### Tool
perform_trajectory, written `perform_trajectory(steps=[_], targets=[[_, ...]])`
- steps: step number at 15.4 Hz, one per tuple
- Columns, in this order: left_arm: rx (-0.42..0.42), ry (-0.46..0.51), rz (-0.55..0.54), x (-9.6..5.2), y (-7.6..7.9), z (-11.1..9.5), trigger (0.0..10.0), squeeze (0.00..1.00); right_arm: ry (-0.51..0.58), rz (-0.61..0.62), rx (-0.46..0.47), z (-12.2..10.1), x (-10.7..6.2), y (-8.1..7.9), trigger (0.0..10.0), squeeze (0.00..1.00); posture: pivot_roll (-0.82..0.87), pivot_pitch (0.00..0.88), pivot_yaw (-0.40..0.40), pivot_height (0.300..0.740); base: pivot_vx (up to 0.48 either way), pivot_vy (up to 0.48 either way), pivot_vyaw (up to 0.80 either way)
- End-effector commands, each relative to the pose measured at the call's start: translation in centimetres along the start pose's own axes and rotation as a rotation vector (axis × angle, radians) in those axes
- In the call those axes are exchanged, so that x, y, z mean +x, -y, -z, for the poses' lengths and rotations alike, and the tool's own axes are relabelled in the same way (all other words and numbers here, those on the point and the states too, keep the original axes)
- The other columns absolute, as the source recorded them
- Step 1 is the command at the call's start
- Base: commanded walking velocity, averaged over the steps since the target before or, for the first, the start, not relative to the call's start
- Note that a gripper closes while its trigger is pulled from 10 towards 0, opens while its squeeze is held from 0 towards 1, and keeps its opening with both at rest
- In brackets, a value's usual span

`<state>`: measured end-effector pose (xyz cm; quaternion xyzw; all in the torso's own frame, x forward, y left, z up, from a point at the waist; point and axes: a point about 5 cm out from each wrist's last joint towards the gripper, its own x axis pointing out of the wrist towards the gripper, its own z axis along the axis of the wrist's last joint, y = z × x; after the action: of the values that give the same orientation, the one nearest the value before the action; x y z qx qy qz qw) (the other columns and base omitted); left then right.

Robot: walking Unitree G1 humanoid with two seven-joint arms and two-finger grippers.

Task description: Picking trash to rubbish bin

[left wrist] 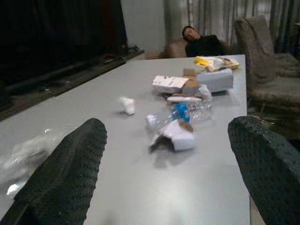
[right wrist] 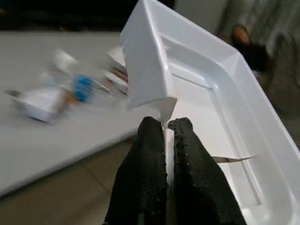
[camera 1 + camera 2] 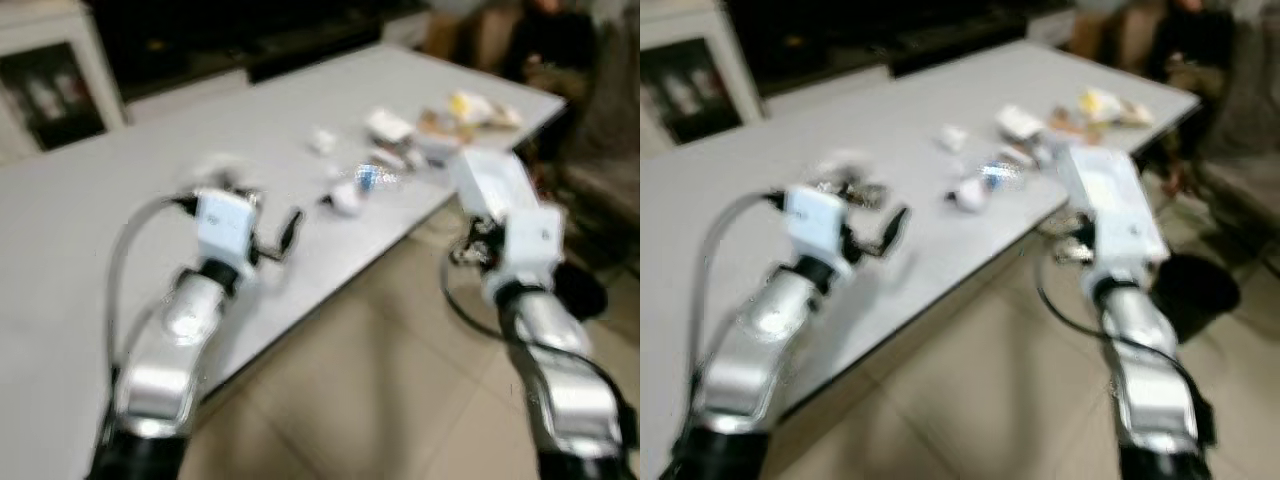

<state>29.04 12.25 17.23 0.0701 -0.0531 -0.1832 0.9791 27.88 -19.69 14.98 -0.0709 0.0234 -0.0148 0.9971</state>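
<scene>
A grey table [image 3: 120, 190] is seen running across the room, its far corner at about two o'clock. A tiled floor [image 3: 380, 390] is laid alongside it. A white cabinet [image 3: 50, 70] is set at ten o'clock. Armchairs [image 1: 269, 61] are placed past the far corner, where a person [image 1: 204, 44] is slumped.

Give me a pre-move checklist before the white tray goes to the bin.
1. Right claw shut on white tray: ok, pinching its edge.
2. Black bin in view on the floor to the robot's right: ok.
3. Tray over the bin: not ok, it hangs beside the table edge.
4. Left claw open and empty: ok.
5. Trash pile left on table: not ok.
6. Tray contents: none seen.
</scene>
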Motion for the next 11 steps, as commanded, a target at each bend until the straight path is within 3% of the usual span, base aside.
perform_trajectory(steps=[1, 5, 7, 11], targets=[[0.02, 0.001, -0.044, -0.3, -1.2, 0.0, 10.0, 0.0, 0.033, -0.037, -0.006, -1.1, 0.3, -0.9, 10.0, 0.0, -0.02, 0.0, -0.031, 0.74, 0.401, 0.0, 0.0], [0.032, -0.026, -0.108, -0.9, -2.0, 0.4, 10.0, 0.0, 0.006, -0.25, 0.006, -1.2, 0.4, -3.5, 10.0, 0.0, -0.01, 0.0, -0.049, 0.74, 0.398, 0.0, 0.0], [0.043, -0.042, -0.148, -1.3, -2.8, 0.6, 10.0, 0.0, 0.006, -0.351, -0.064, -1.2, 0.2, -4.6, 10.0, 0.0, 0.0, 0.0, -0.062, 0.74, 0.386, 0.0, 0.0], [0.07, -0.074, -0.21, -2.6, -4.5, 0.9, 10.0, 0.0, 0.015, -0.412, -0.064, -1.1, 0.0, -5.9, 10.0, 0.0, 0.02, 0.0, -0.064, 0.74, 0.383, 0.0, 0.8]])
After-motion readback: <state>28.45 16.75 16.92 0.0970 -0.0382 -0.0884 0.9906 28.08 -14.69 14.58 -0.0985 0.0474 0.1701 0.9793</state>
